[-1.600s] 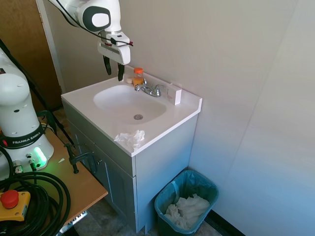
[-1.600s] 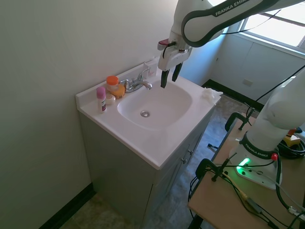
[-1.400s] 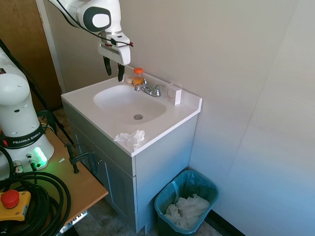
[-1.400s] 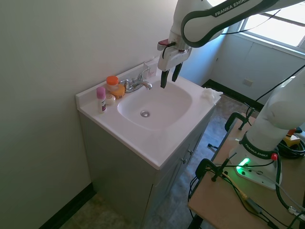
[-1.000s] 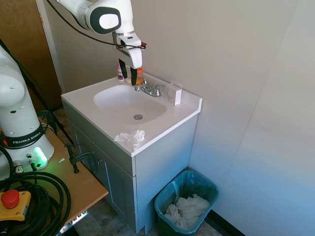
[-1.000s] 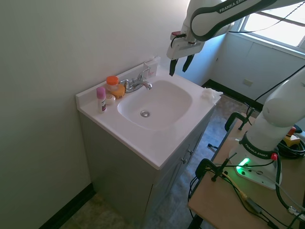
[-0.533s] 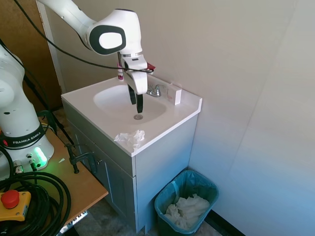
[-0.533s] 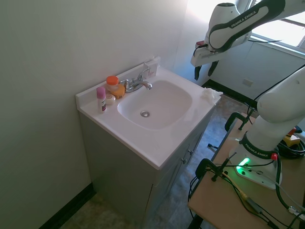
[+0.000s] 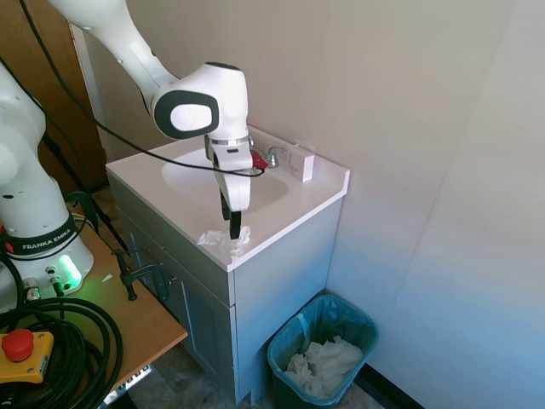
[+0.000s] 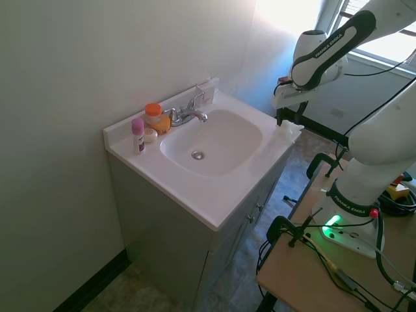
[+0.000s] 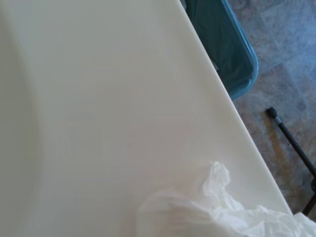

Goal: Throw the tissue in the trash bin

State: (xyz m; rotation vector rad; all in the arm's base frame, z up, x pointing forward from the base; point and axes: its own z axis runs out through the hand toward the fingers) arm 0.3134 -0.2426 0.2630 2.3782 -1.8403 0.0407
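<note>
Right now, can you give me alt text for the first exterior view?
The gripper hangs just above the tissue at the vanity's front edge. The bin, already holding paper, stands on the floor beside it.

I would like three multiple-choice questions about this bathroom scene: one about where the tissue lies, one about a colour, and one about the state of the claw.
1. Where does the tissue lie?
A. in the basin
B. on the counter's front corner
C. on the floor

2. What colour is the trash bin?
A. teal-blue
B. red
C. black

3. What is the claw doing?
A. holding the tissue above the bin
B. gripping the faucet
C. hanging just over the tissue, carrying nothing

Answers:
1 B: the tissue sits at the white countertop's edge, above the bin.
2 A: its walls are teal, with crumpled white paper inside.
3 C: the dark fingers point down at the tissue, which is crumpled on the counter.
</note>
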